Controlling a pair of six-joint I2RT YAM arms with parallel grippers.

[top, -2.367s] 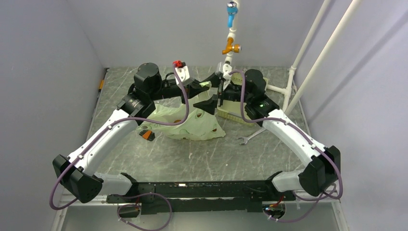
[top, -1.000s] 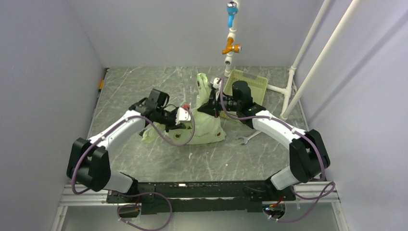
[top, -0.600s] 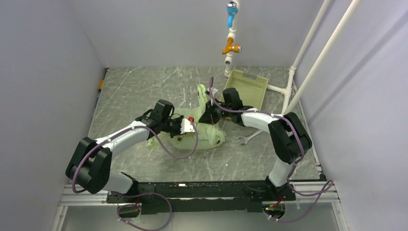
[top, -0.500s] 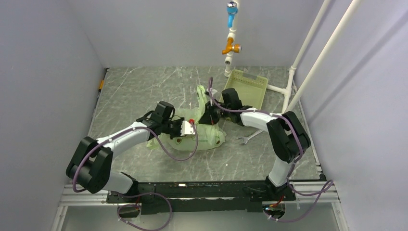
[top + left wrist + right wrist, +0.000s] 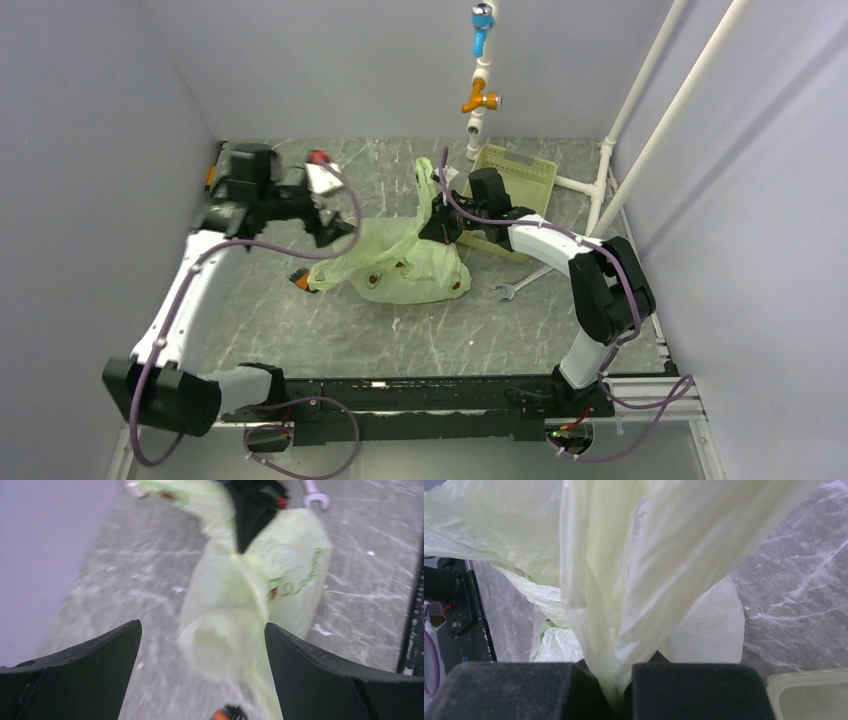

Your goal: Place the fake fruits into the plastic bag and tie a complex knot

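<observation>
**Inspector:** Jaws first. Right gripper (image 5: 613, 682)?

**Recorder:** Matte black pads pressed together, pinching a gathered strip of the thin translucent pale yellow-green plastic bag (image 5: 599, 580). The film fans out crinkled beyond the pinch.

**Inspector:** Left gripper (image 5: 200, 627)?

**Recorder:** Fingers spread wide, gripping nothing. It hangs high over the bag's left end. The wrist view is blurred.

**Inspector:** Bag position?

**Recorder:** Slumped mid-table with its body bulging. One twisted length of film rises at the right gripper. Contents cannot be told through the film.

**Inspector:** Around it?

**Recorder:** A small orange-and-black block (image 5: 300, 280) lies just beside its left end. A steel open-ended wrench (image 5: 515, 288) lies near its right end. A rigid pale green rectangular tray (image 5: 517, 180) sits at the back right, behind the right arm.

**Inspector:** Surface and room?

**Recorder:** The grey marbled table (image 5: 380, 165) is smooth with white veins. Plain lilac-grey walls (image 5: 350, 70) close three sides. White plastic pipes (image 5: 638, 85) stand at the back right, and another at the back carries an orange valve (image 5: 480, 100) and a blue valve (image 5: 482, 25).
</observation>
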